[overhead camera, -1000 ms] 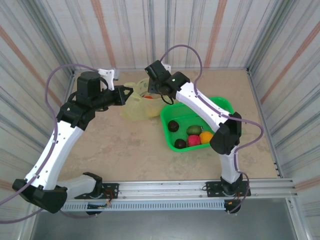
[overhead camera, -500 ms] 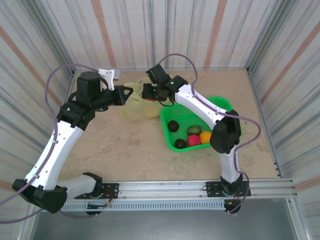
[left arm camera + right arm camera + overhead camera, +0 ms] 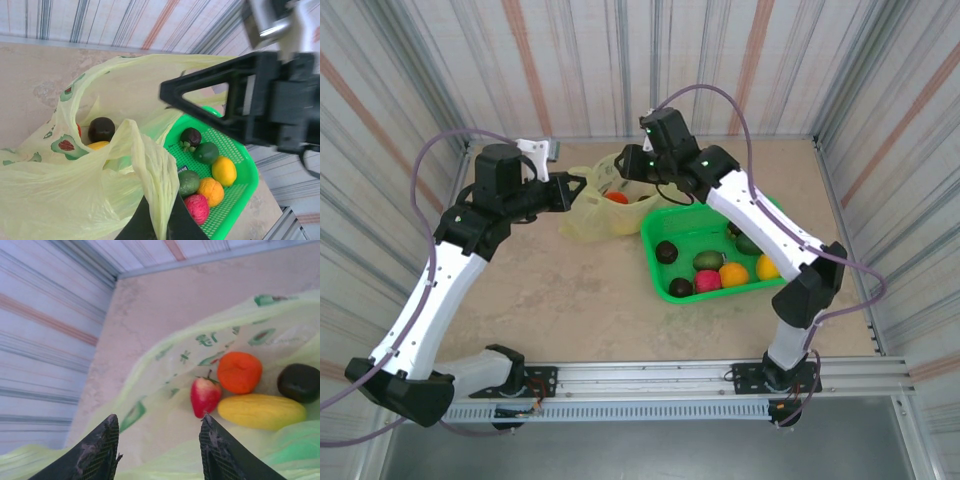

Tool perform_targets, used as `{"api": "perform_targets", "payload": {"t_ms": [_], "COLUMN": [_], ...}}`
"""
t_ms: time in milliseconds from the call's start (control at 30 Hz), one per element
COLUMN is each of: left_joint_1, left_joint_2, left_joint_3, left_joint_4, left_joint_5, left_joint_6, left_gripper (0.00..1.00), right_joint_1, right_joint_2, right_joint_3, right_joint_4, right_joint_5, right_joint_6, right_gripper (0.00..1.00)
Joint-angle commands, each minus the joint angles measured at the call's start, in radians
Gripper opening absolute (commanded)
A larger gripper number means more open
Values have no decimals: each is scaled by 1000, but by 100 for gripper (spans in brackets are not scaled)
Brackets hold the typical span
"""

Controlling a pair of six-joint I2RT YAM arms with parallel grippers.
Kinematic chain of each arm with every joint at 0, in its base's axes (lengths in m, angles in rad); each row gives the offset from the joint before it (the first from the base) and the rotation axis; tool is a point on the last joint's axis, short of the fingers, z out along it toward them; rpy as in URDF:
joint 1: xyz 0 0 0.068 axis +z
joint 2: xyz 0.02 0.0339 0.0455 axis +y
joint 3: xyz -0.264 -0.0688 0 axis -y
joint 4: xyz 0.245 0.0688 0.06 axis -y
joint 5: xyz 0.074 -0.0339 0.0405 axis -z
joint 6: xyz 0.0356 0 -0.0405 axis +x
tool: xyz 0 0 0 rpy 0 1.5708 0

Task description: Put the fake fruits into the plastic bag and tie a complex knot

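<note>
Twelve fruits point(image 3: 210, 191) in all.

Ahead of the right gripper point(image 3: 158, 420), in the one bag point(image 3: 165, 365), four:
- one strawberry point(image 3: 204, 396)
- one orange point(image 3: 239, 372)
- one dark fruit point(image 3: 299, 382)
- one long yellow fruit point(image 3: 261, 411)

Behind that gripper, in the one basket point(image 3: 237, 200), eight:
- three dark ones point(image 3: 666, 251)
- two green ones point(image 3: 708, 260)
- one pink one point(image 3: 707, 280)
- another orange point(image 3: 732, 274)
- one round yellow one point(image 3: 767, 266)

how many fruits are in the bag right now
4: a red strawberry, an orange, a dark one and a yellow one, clustered together inside the bag. Its folds may hide more.
</note>
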Motion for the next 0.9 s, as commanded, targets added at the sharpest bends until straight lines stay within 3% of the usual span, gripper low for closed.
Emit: {"api": "perform_targets", "payload": {"t_ms": [0,333,700,867], "left_joint_1": [8,7,8,7], "left_joint_2": [-20,-9,-26,-28], "left_joint_3": [-4,2,-16,-10], "left_joint_4": [-3,1,1,0], "left_joint_5": [-10,-1,-7,-4], "left_joint_6": [11,2,-4,-6], "left_gripper": [0,0,0,0], "right_joint_1": [1,-65,-374,-441], "right_joint_2": [-46,-242,-472,-506], "right_joint_3": [-2,-78,-399,-471], "right_joint_4": [27,117,192,-14], "right_joint_5": [-60,-188,-286,-118], "right_joint_6": [-17,20,160,164], "right_gripper": [49,56,56,54]}}
